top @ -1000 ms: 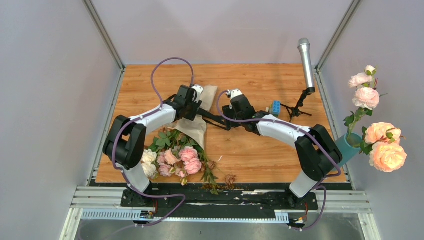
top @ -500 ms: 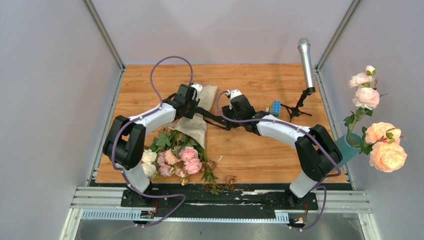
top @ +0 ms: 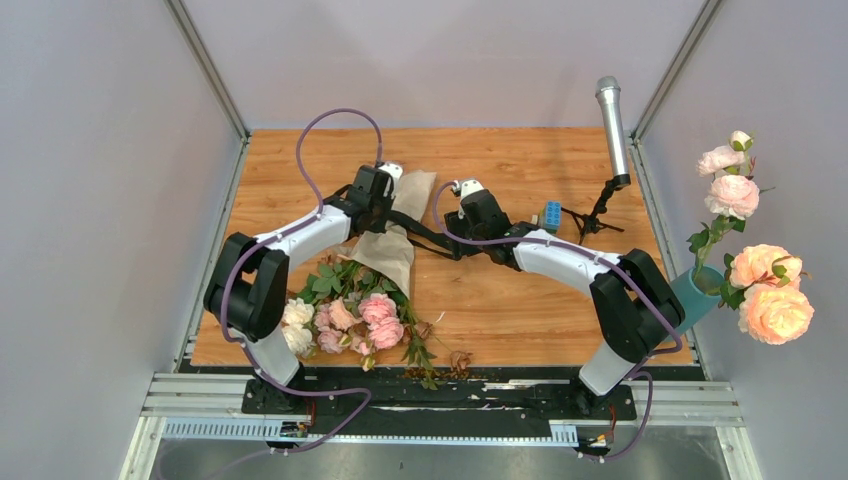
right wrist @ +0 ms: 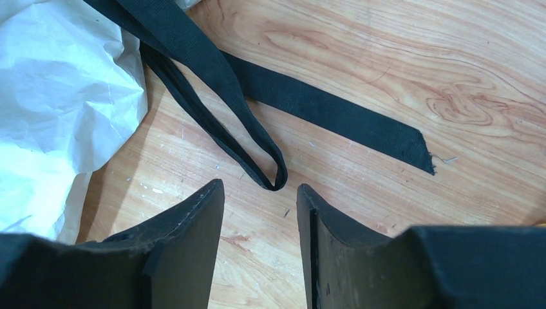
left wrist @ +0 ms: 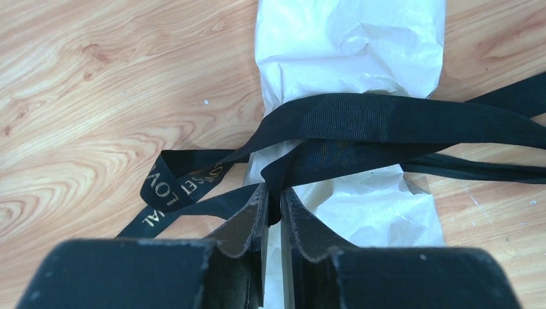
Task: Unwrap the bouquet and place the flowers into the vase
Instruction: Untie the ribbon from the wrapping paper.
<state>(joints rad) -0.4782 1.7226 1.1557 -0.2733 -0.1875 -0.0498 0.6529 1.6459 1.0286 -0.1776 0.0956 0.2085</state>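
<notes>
Silver microphone [top: 612,125] on black stand, blue brick [top: 551,214] near its feet, wooden table [top: 520,310].

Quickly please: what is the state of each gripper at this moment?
Left gripper: closed on the black ribbon at the paper wrap.
Right gripper: open, holding nothing, tips just short of the black ribbon.
</notes>
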